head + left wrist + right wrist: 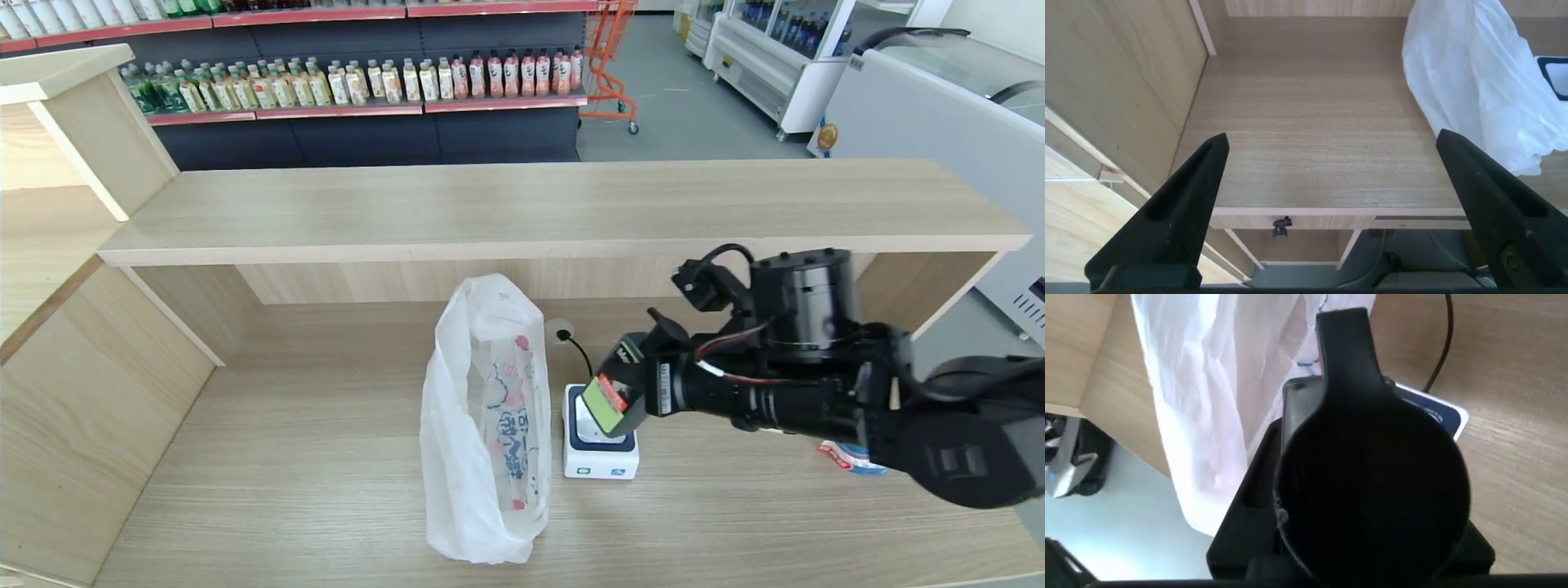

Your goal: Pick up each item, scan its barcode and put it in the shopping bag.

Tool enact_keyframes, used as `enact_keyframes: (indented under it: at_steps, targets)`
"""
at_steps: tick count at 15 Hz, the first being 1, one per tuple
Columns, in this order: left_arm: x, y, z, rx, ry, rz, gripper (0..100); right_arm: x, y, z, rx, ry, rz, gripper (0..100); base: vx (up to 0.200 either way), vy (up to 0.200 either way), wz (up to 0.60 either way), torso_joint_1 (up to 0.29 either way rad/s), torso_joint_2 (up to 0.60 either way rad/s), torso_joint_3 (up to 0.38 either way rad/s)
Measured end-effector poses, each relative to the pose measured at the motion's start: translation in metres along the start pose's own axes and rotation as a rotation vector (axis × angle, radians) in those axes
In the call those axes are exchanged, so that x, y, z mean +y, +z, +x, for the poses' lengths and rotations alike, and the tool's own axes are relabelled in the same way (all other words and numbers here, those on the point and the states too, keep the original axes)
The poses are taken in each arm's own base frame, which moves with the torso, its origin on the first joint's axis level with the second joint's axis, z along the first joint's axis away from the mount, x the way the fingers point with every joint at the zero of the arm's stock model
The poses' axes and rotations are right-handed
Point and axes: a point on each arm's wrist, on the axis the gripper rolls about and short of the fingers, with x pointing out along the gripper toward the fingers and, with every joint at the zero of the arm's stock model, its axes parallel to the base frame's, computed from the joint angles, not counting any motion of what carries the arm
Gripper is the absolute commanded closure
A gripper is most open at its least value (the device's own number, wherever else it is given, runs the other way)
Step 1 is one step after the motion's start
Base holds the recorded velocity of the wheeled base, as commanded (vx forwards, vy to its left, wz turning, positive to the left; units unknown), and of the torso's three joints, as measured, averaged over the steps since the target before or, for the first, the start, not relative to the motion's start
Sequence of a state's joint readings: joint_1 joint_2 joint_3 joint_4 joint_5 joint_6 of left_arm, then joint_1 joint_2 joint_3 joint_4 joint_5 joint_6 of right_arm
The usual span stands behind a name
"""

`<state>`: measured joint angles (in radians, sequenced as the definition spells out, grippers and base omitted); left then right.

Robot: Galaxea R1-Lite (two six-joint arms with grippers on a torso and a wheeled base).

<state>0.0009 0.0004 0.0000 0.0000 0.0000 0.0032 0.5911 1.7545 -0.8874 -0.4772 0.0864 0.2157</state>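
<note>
Right gripper (627, 385) holds green box (605, 403) over scanner (600, 467) — beside shopping bag (482, 441).

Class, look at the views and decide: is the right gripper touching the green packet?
Touching. The head view shows the right gripper clamped on the green packet, holding it clear of the counter near the scanner.

My right arm (824, 392) stretches in from my right side, the forearm roughly level and pointing toward my left. At its end, my right gripper (622, 385) is clamped on a small green packet (606, 406), which sits tilted in the grip. My left gripper (1331, 140) has its two dark fingers (1184, 212) spread wide apart, with nothing between them
</note>
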Motion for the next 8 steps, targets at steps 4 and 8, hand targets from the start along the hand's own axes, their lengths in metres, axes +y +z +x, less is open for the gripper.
enact_keyframes:
  at_steps: [4, 8]
  targets:
    - [0.0, 0.0, 0.0, 0.0, 0.0, 0.0, 0, 0.001, -0.014, 0.058, 0.055, 0.014, -0.143, 100, 0.0, 0.0, 0.0, 0.0, 0.0, 0.0]
    - [0.0, 0.0, 0.0, 0.0, 0.0, 0.0, 0, 0.005, -0.021, 0.105, 0.05, 0.041, -0.31, 100, 0.0, 0.0, 0.0, 0.0, 0.0, 0.0]
